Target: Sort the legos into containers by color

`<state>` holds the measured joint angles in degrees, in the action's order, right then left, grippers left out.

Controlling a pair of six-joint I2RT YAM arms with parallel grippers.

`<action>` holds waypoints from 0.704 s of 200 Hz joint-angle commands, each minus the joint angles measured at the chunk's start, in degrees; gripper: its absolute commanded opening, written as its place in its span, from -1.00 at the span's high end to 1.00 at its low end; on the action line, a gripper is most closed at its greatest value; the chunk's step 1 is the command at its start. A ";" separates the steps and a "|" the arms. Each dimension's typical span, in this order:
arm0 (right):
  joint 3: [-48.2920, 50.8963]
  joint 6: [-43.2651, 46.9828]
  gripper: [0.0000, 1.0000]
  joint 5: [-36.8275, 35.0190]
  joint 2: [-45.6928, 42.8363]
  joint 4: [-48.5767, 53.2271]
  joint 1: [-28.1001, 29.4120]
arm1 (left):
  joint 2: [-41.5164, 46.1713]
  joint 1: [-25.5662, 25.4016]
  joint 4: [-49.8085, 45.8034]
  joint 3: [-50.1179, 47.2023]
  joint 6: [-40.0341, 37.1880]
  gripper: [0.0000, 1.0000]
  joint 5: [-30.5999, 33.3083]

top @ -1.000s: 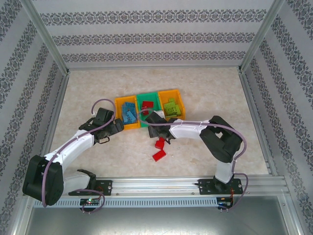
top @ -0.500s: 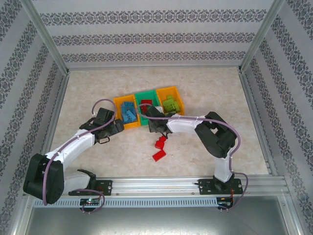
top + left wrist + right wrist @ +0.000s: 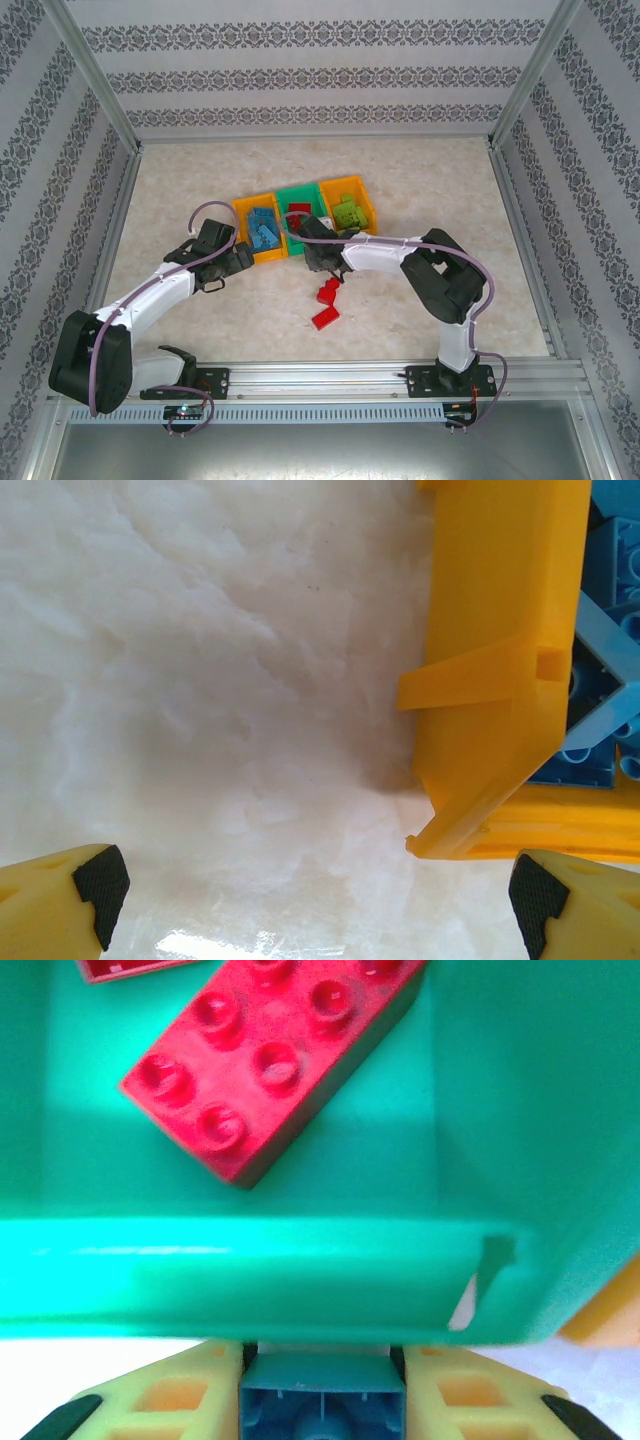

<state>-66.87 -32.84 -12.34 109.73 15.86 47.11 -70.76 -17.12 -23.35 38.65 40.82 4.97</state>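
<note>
Three joined containers stand mid-table: a left orange bin with blue legos, a green bin with a red lego, and a right orange bin with lime legos. My right gripper is shut on a blue brick, just outside the near wall of the green bin; a red brick lies inside. My left gripper is open over bare table, beside the left orange bin and its blue bricks.
Two red bricks lie on the table in front of the bins, near the right arm. Metal frame posts and patterned walls enclose the table. A corner of the right orange bin shows beside the green one.
My right gripper moved only slightly at the green bin's near wall and closed on the blue brick. The left arm stayed put.
</note>
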 commanded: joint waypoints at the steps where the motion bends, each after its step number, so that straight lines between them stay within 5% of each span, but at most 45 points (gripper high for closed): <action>1: 0.20 -0.04 0.43 2.47 -5.13 1.70 1.64 | 1.48 0.53 0.50 0.82 -0.02 -0.99 1.53; 79: -10.55 3.17 0.42 18.49 -8.10 0.17 1.30 | 4.92 0.54 -0.73 -1.02 2.31 -0.99 4.72; 141: -28.57 -0.40 0.39 26.22 6.46 -3.50 -1.95 | 5.62 0.59 -0.99 -1.65 2.43 -0.99 4.30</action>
<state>-89.12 -31.53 9.06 109.67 13.96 46.78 -66.04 -17.12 -23.49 37.93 42.50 8.03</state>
